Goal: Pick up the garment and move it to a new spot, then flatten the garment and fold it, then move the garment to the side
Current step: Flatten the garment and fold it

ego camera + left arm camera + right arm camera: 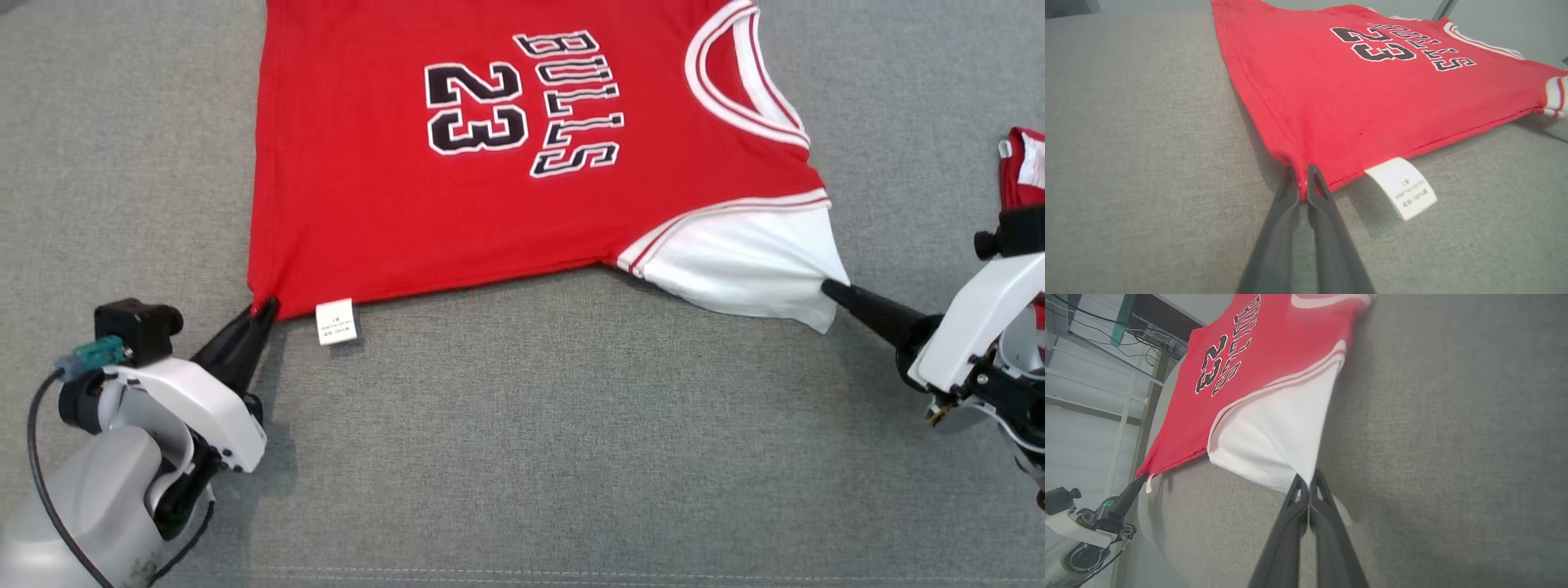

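The garment [392,220] is a red jersey with white sleeves, a black "23" and lettering, lying spread on the grey surface. My left gripper [263,309] is shut on its red hem corner; the left wrist view shows that corner pinched between the fingertips of the gripper [1302,183] on the garment [1355,102]. My right gripper [826,286] is shut on the edge of the white sleeve, and in the right wrist view the gripper [1306,482] bites the sleeve's tip of the garment [1274,433]. The cloth is pulled taut between both grips.
A white care label [336,321] sticks out of the hem beside the left gripper. Another red and white cloth [1024,167] lies at the right edge. The grey fabric surface [531,441] is open in front of the garment. Shelving and cables show past the surface's edge.
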You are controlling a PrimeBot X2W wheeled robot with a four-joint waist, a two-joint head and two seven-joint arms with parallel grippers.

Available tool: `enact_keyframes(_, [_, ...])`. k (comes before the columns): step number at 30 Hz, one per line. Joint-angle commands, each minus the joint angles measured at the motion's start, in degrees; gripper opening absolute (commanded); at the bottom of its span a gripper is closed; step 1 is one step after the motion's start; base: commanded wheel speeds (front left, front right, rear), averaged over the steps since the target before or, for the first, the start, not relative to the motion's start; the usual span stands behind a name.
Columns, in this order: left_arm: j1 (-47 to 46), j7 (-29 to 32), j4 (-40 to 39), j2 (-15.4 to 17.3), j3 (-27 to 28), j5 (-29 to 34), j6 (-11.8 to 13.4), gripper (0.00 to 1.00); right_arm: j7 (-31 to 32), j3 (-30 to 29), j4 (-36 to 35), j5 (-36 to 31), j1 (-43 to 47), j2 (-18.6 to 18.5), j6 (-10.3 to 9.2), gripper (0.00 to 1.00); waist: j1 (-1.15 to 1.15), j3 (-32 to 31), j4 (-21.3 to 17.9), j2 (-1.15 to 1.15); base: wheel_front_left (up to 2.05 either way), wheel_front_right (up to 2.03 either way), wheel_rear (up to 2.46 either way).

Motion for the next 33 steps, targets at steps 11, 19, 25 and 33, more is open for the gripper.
enact_keyframes(11, [3.9, -0.6, 0.7, 1.3, 5.3, 4.8, 0.0, 0.0, 0.8, -2.7, -5.5, 4.4, 6.1, -0.9, 0.24, 0.0, 0.0, -4.4, -0.2, 0.0, 0.0, 0.0, 0.0])
enact_keyframes(19, [6.7, -0.6, 0.5, 1.5, 7.5, 6.9, 0.0, 0.0, 3.7, -7.8, -12.1, 15.9, 10.1, -1.4, 0.24, 0.0, 0.0, -8.1, -0.9, 0.0, 0.0, 0.0, 0.0])
enact_keyframes(25, [7.7, -0.6, 1.2, 0.9, 6.4, 5.7, 0.0, 0.0, 5.6, -4.3, -10.4, 14.2, 14.9, -4.6, 0.24, 0.0, 0.0, -7.8, -1.1, 0.0, 0.0, 0.0, 0.0])
enact_keyframes(33, [6.8, -0.6, 1.7, 1.0, 5.0, 5.3, 0.0, 0.0, 5.8, -0.9, -8.5, 12.2, 16.4, -3.8, 0.24, 0.0, 0.0, -6.2, -0.6, 0.0, 0.0, 0.0, 0.0])
